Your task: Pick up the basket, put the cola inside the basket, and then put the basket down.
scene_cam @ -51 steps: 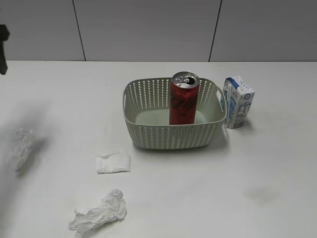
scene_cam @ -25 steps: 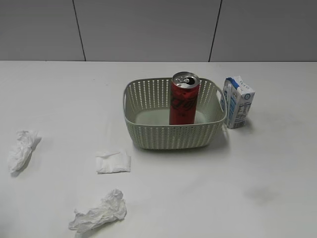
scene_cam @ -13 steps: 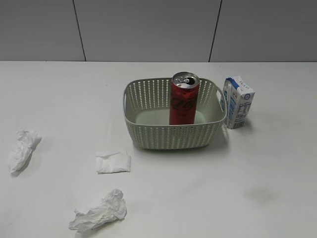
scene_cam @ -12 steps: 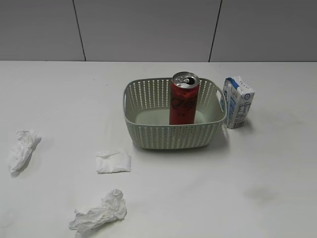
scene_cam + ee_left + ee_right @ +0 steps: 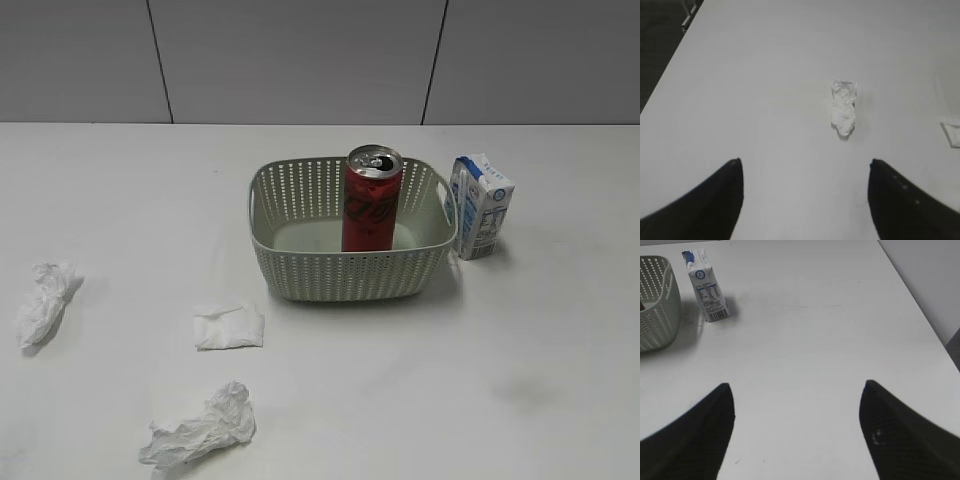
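Note:
The pale sage-green basket (image 5: 300,265) stands on the white table in the exterior view. The red cola can (image 5: 372,205) stands upright inside it, silver top above the rim. The basket's right end also shows at the left edge of the right wrist view (image 5: 657,320). No arm shows in the exterior view. My left gripper (image 5: 805,162) is open and empty above bare table, far from the basket. My right gripper (image 5: 797,385) is open and empty above bare table, to the right of the basket.
A white-and-blue milk carton (image 5: 481,205) stands just right of the basket, also in the right wrist view (image 5: 707,285). Crumpled tissues lie at the left (image 5: 42,300), front middle (image 5: 228,326) and front (image 5: 198,428). One tissue (image 5: 844,107) lies ahead of my left gripper.
Two seconds ago a dark arm part showed at the exterior view's upper left edge; it has left the view. The basket, can and carton have not moved.

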